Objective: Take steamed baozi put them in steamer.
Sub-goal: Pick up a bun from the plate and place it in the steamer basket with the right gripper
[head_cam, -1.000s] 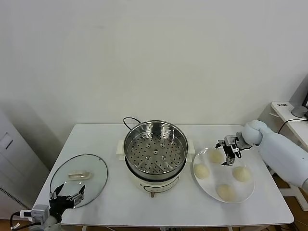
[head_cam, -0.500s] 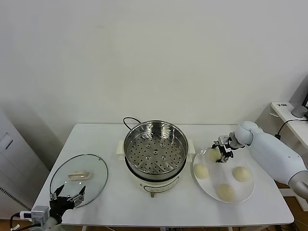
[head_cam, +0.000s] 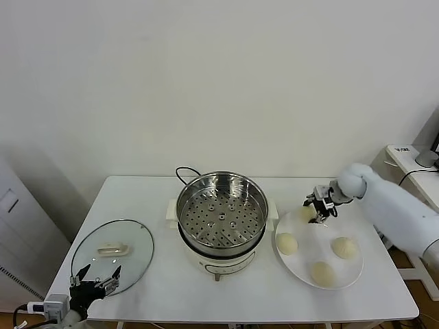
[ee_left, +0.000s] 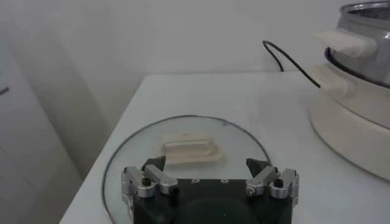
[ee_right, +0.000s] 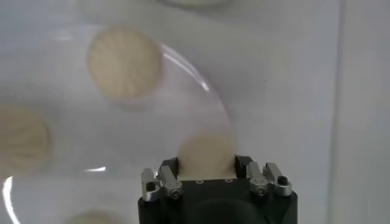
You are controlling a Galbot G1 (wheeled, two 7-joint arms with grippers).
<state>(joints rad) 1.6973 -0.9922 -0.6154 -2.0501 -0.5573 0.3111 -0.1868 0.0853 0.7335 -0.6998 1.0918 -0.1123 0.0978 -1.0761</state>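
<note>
- Jaws of the right gripper [head_cam: 317, 209] are closed around one baozi [ee_right: 206, 153], held just above the far edge of the plate [head_cam: 346, 273].
- Three more baozi [head_cam: 286, 243] are seen lying on that plate, right of the steamer [head_cam: 221, 214] at the table's [head_cam: 158, 284] centre.
- Jaws of the left gripper [ee_left: 209, 181] are spread open, parked over the near rim of the glass lid [head_cam: 112, 255].

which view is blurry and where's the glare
Right wrist view: the plate and loose baozi look soft and washed out, while the right gripper and its fingers on a bun are crisp. Head view: sharp, with bright reflections on the steamer. Left wrist view: the steamer is blurred.
</note>
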